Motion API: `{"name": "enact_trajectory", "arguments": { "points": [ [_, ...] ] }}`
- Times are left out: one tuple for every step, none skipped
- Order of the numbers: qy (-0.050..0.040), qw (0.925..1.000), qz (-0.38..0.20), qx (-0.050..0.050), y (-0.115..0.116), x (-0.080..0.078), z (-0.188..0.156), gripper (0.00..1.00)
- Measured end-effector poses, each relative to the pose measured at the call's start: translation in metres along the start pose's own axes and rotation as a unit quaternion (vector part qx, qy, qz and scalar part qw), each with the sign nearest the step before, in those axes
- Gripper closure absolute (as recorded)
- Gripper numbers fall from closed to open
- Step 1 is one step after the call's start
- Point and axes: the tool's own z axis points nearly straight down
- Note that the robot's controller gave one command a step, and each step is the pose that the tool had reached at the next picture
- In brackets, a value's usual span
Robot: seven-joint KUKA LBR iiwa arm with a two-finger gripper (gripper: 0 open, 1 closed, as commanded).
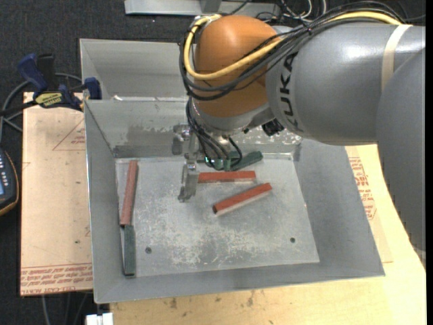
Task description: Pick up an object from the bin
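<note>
**A:** What is hard to make out?

**B:** Mostly the tool (187,189). The arm (352,80) comes in from the right, and its rounded orange cover (230,59) and looped cables (203,80) hide the tool's upper part. Only its grey metal lower end shows, down near the floor of the bin (203,249). I cannot tell whether it is open or closed.

**A:** Does it hold anything?

**B:** Nothing I can confirm. Its tip stands at the left end of the level red bar (230,177), which lies flat near the bin's middle. Whether the 2 touch I cannot tell.

**A:** What else is covered?

**B:** A dark green piece (252,158) just behind that bar. Its left part disappears under the wrist, so its full shape is unclear.

**A:** And what are the things like?

**B:** They are slim, straight sticks with a matt surface. A slanted red bar (242,199) lies just in front of the level one, near it but apart. Along the left wall lie 2 more, end to end: a reddish-brown bar (128,193) and, nearer the front, a dark green bar (127,249). The bin is dull grey sheet metal with sloping walls, its floor scuffed and speckled pale.
</note>
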Motion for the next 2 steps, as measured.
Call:
{"name": "enact_trajectory", "arguments": {
  "points": [
    [-0.0002,0.997,-0.077,0.001,-0.059,0.009,0.089,0.0],
    [-0.0042,0.9862,-0.166,0.001,-0.118,-0.042,0.142,0.0]
  ]
}}
